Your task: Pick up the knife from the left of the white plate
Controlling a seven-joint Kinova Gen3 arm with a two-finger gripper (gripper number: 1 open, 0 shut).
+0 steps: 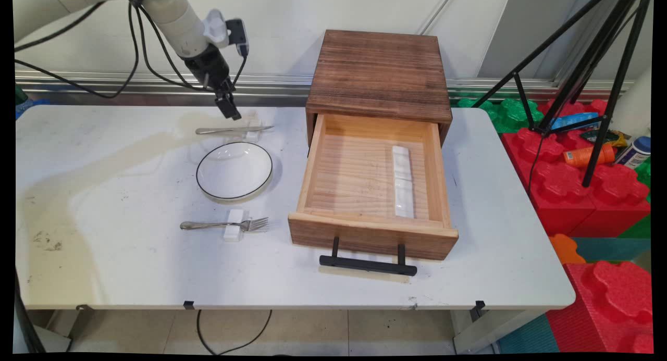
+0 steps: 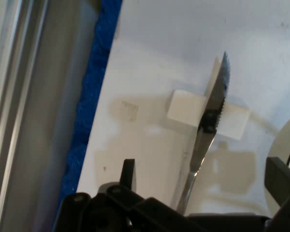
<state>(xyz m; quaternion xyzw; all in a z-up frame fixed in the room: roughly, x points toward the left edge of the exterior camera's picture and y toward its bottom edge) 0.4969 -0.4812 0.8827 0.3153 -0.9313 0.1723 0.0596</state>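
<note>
From the main view, my gripper (image 1: 227, 104) hangs above the far left part of the white table (image 1: 104, 236), just over the handle half of a knife (image 1: 234, 129) that lies across a small white rest (image 1: 252, 133). The knife's long axis runs left to right along the table, blade tip pointing toward the wooden drawer box (image 1: 379, 74). Nearer the camera sit a white plate (image 1: 234, 171) with a dark rim, then a fork (image 1: 224, 225) on its own white rest (image 1: 234, 225), and to the right the open drawer (image 1: 372, 186) with a long white holder (image 1: 403, 181) inside. In the hand view, my two fingers (image 2: 128, 173) stand wide apart, holding nothing, and the knife (image 2: 208, 140) runs up between them, its handle nearest me and its serrated blade pointing away across the rest (image 2: 183, 108). The plate's edge (image 2: 280, 145) shows at the right.
</note>
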